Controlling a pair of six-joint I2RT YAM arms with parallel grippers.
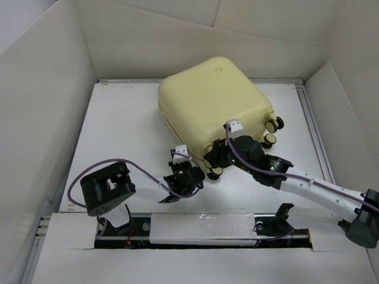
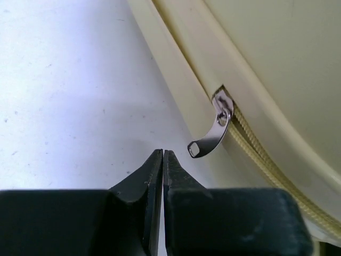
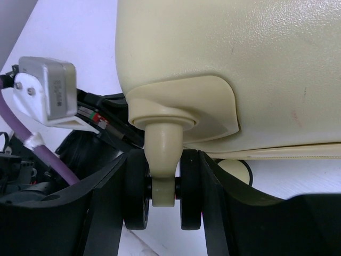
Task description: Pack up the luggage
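The luggage (image 1: 216, 103), a pale yellow hard-shell suitcase, lies flat and closed at the back middle of the table. My left gripper (image 1: 185, 178) is at its near left corner. In the left wrist view the left gripper (image 2: 163, 153) is shut and empty, just left of the silver zipper pull (image 2: 212, 134) hanging from the suitcase's seam (image 2: 266, 162). My right gripper (image 1: 218, 161) is at the near edge of the suitcase. In the right wrist view the right gripper (image 3: 163, 160) is shut on a cream-and-black caster wheel (image 3: 163, 186) under the shell (image 3: 240, 64).
Two more caster wheels (image 1: 272, 133) stick out at the suitcase's right side. White cardboard walls (image 1: 41, 100) enclose the table on the left, back and right. A purple cable (image 1: 112, 163) loops beside the left arm. A black rail (image 1: 207, 228) runs along the near edge.
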